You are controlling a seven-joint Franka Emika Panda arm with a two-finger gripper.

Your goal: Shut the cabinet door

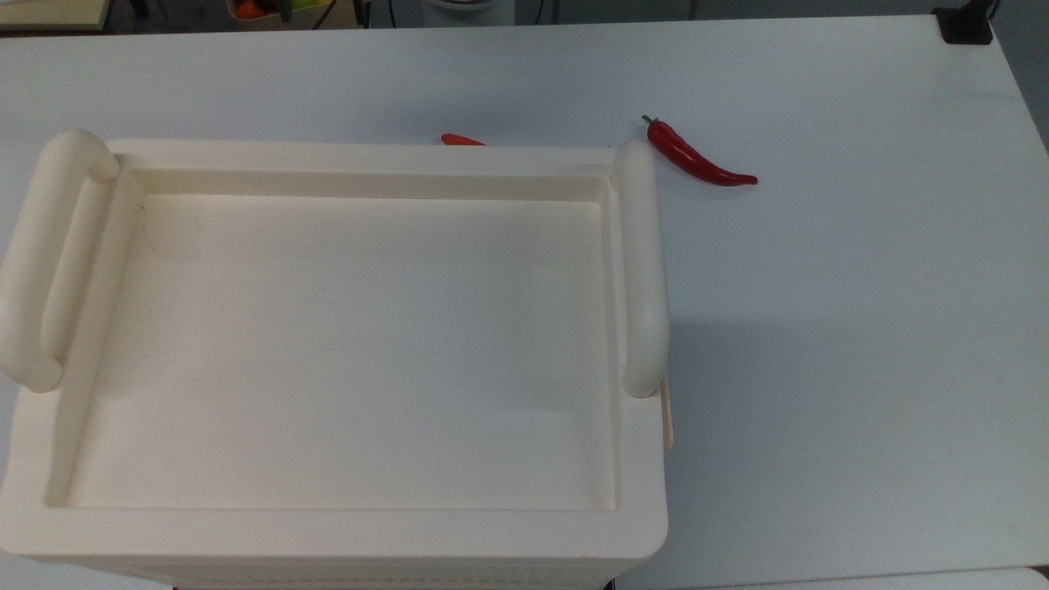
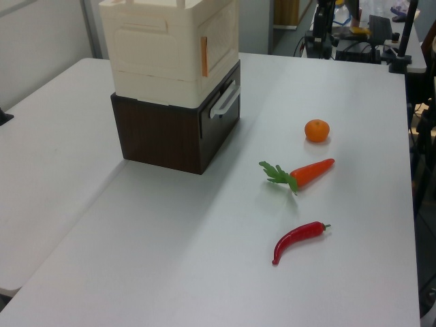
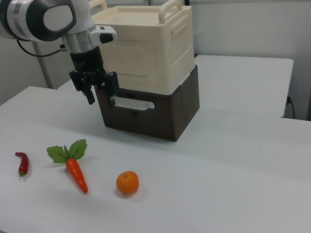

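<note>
In the right view, the red chilli (image 3: 22,163), carrot (image 3: 76,174) and orange (image 3: 127,182) lie low on the white table (image 3: 233,165). Upper left, the gripper (image 3: 100,99) hangs with fingers spread and nothing between them, just in front of the cabinet (image 3: 146,48). The cabinet door (image 3: 121,53) looks flat against the cabinet's front, so it is probably already closed.

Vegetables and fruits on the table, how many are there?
3. In the left view: orange farthest, carrot in the middle, red chilli nearest. More may hide behind the cabinet.
</note>
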